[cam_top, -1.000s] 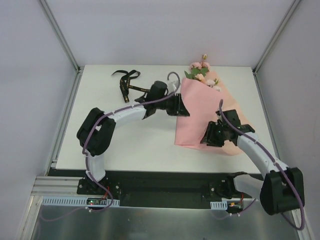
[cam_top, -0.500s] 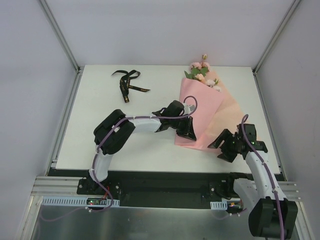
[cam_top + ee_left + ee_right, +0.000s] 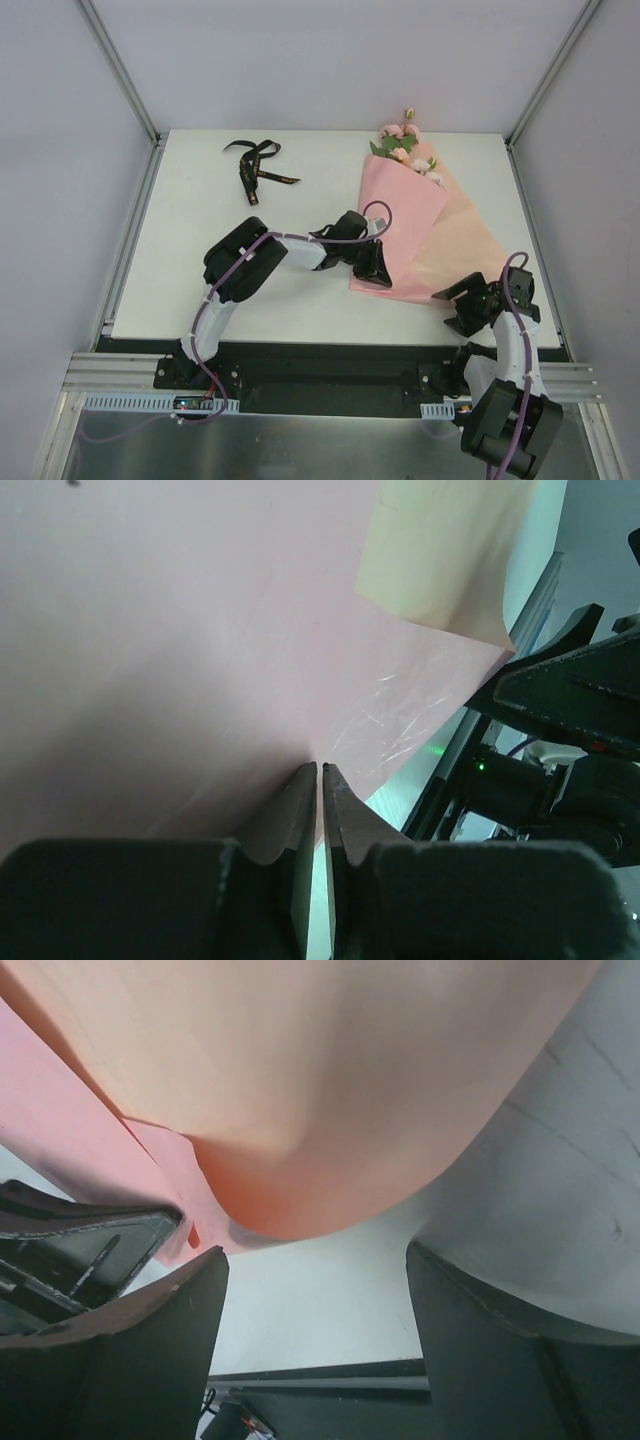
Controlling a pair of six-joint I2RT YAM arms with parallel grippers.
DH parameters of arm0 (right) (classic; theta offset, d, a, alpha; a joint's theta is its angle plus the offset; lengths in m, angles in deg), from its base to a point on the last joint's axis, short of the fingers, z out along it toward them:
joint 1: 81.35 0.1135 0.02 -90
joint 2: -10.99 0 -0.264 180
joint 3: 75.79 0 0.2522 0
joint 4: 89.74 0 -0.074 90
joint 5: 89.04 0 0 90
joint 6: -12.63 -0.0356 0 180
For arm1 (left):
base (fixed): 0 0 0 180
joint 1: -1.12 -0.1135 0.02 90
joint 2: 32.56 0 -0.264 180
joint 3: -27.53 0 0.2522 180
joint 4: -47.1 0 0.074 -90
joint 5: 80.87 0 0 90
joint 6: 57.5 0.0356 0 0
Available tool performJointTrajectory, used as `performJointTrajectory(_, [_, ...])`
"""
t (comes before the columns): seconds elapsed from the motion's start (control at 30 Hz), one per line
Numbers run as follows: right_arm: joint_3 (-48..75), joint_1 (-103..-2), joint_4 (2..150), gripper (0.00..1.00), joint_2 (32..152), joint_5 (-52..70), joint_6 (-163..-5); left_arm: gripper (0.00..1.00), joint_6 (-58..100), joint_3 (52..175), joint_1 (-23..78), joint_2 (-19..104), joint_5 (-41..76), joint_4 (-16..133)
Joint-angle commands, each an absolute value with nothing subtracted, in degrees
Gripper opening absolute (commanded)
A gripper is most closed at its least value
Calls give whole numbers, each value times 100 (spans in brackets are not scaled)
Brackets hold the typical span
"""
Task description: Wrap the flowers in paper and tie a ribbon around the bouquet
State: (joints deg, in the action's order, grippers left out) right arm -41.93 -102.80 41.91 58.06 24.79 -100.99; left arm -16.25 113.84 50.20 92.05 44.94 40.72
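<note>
1. The paper [image 3: 400,230] is one thin, smooth, matt pink sheet. It lies folded into a long cone on the right half of the white table [image 3: 200,220], with a deeper pink panel on the left and a paler peach flap on the right.
2. The flowers [image 3: 403,145] poke out of the cone's far, narrow-looking mouth: a small cluster of pale pink blossoms with green leaves (too small to count).
3. One ribbon [image 3: 255,165], a narrow black strap, lies kinked and looped at the far left of the table, well apart from the paper.
4. There are two arms. The left arm is sharply bent at the elbow, its forearm low and reaching right. The left gripper [image 3: 375,272] sits at the cone's near left corner, its fingers pressed almost together and resting on the paper near its edge.
5. The right arm is folded close above its base. The right gripper [image 3: 462,303] is spread wide just off the paper's near right corner, holding nothing.
</note>
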Motion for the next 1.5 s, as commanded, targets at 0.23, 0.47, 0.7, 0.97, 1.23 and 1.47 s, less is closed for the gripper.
performJointTrajectory(0.23, [-4673,-10411,5162,50,5240,2258,-10313,6,-1759,11195,4999,9303,4297,3757])
performJointTrajectory(0.47, [-4551,-10368,5303,6,4729,2249,-9970,5,-1794,11204,4999,9400,4297,3757])
performJointTrajectory(0.7, [-3691,-8948,5295,0,5097,1670,-9408,3,-1882,11292,4990,9558,4297,3740])
performJointTrajectory(0.97, [-2286,-6310,4961,0,6325,561,-8592,2,-1891,11292,4999,9602,4279,3740])
performJointTrajectory(1.23, [-1308,-5595,5021,1,7910,1448,-7983,3,-1943,11248,4981,9558,4393,3679])
performJointTrajectory(1.47, [-1264,-5595,5136,1,8060,1247,-8089,13,-2242,10924,4920,9067,4595,3379])
